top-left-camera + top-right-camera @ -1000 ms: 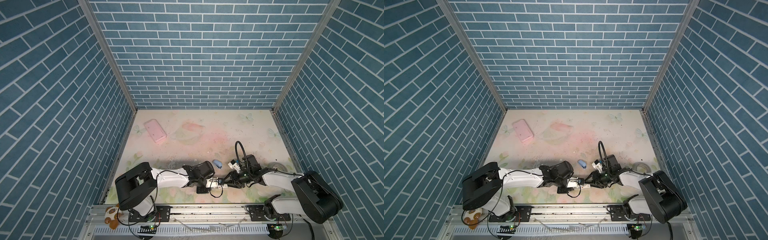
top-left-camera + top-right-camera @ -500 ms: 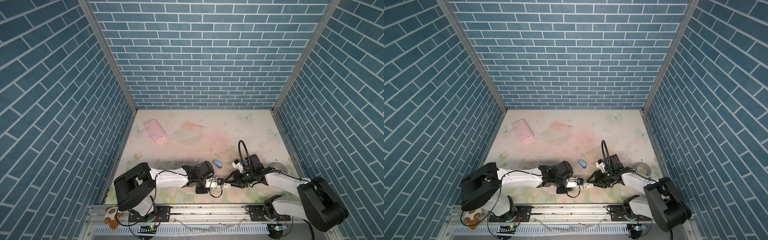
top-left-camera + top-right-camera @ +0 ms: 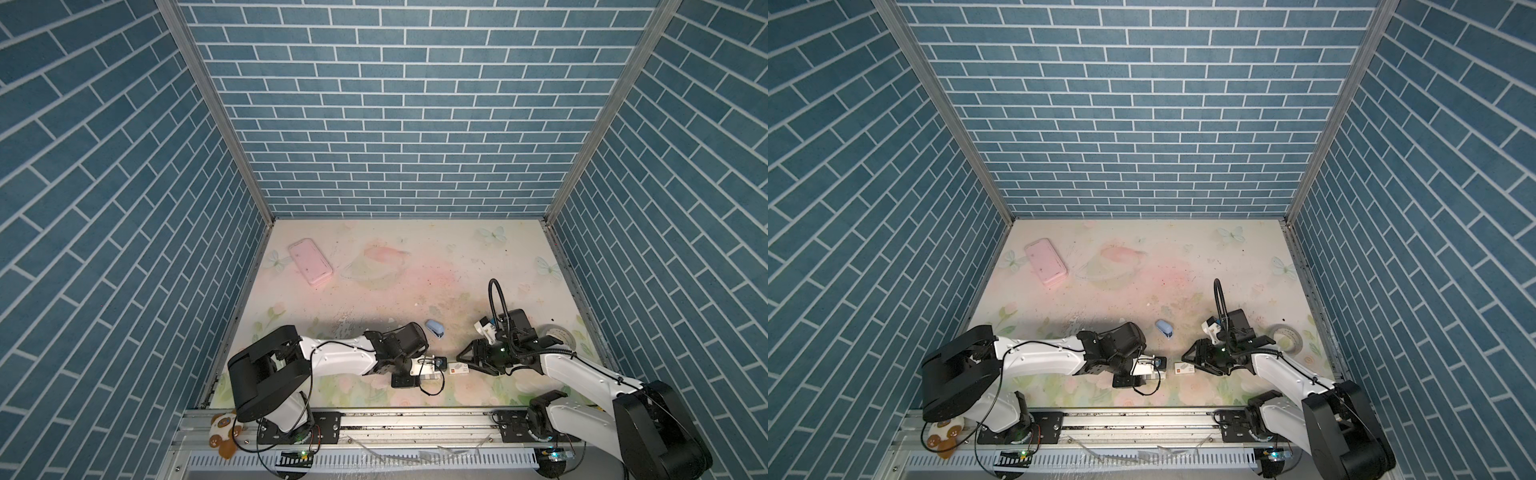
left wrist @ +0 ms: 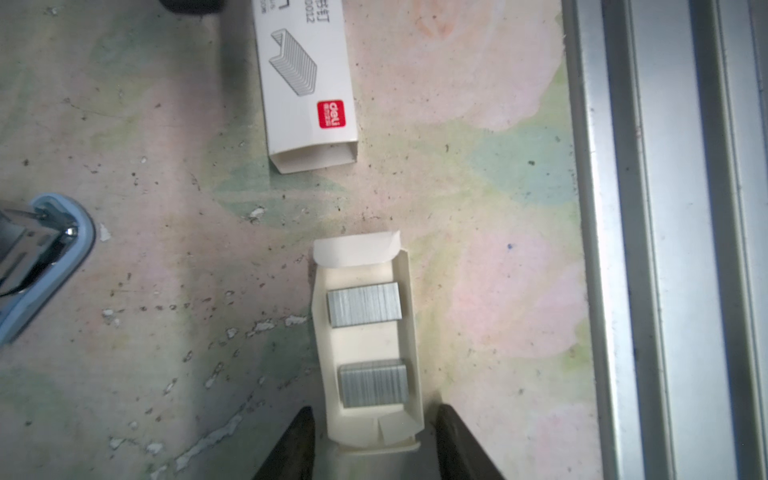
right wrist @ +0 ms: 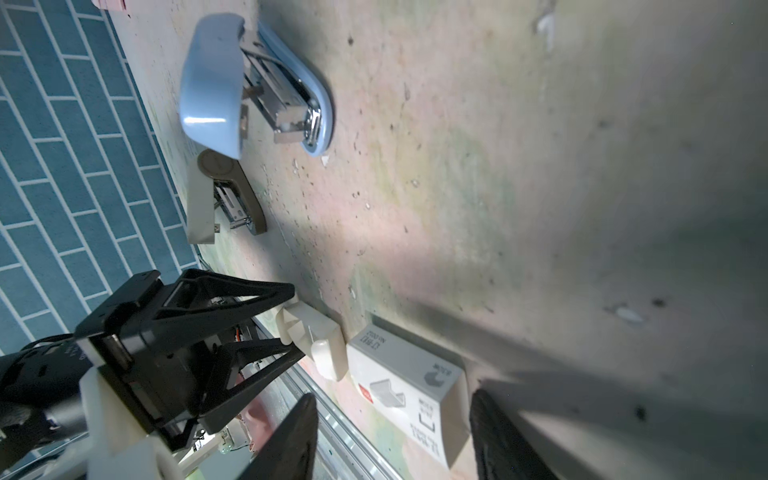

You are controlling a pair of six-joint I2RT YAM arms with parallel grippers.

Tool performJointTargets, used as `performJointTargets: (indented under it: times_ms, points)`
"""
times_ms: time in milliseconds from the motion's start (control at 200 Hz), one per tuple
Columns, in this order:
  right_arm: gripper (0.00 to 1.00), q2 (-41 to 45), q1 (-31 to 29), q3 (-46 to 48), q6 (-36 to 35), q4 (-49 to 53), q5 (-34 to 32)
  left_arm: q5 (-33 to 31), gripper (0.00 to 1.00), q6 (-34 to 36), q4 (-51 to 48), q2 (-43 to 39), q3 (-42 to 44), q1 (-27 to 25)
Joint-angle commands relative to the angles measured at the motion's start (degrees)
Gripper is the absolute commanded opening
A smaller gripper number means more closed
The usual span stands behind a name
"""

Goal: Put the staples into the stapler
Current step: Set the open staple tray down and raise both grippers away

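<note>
Staples (image 4: 364,304): two silvery blocks in open white card tray (image 4: 405,266), near edge of scene, centre.
Left gripper (image 4: 372,411): fingers astride tray's end, slight gap each side, nothing clamped.
Red-marked sleeve (image 4: 307,83): just right of tray, apart from it.
Right gripper (image 5: 393,395): fingers spread astride sleeve, not gripping.
Blue stapler (image 3: 435,328): farther back, top hinged up.

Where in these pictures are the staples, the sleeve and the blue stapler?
staples (image 4: 365,305): left wrist view, on the grey block nearer the sleeve.
sleeve (image 4: 307,83): left wrist view, on its printed top face.
blue stapler (image 5: 212,83): right wrist view, on its raised top cover.
</note>
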State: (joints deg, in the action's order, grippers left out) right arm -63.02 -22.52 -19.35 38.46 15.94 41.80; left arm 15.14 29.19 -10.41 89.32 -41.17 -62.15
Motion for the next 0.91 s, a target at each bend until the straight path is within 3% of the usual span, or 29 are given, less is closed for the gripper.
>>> performJointTargets:
  times_ms: [0, 185, 380, 515, 610, 730, 900]
  points:
    - [0.62, 0.54, 0.31, -2.72, -2.18, 3.45, -2.62, 0.12, 0.57, 0.01, -0.33, -0.7, 0.22, 0.35]
    - [0.63, 2.05, 1.03, -4.64, -2.95, 7.44, -9.22, 1.09, 0.67, 0.36, -2.78, -2.64, -1.59, 0.29]
    - [0.63, 6.94, 3.0, -8.46, -4.09, 13.57, -14.32, 3.51, 0.69, 3.38, -13.29, -3.98, -8.31, 0.37]
    - [0.61, 7.92, 3.71, -11.39, -4.44, 16.01, -14.03, 5.67, 0.7, 7.81, -27.52, -3.35, -17.69, 0.79]
    - [0.6, 7.93, 3.71, -12.98, -4.46, 16.09, -12.48, 7.31, 0.72, 11.85, -36.79, -2.19, -24.13, 4.25]
    - [0.56, 6.7, 3.71, -14.92, -5.27, 15.55, -8.23, 6.74, 0.72, 17.55, -42.8, -1.24, -27.87, 9.59]
    - [0.54, 7.81, 3.71, -17.42, -5.39, 17.19, -7.9, 3.67, 0.72, 24.14, -45.98, 0.44, -28.39, 12.9]
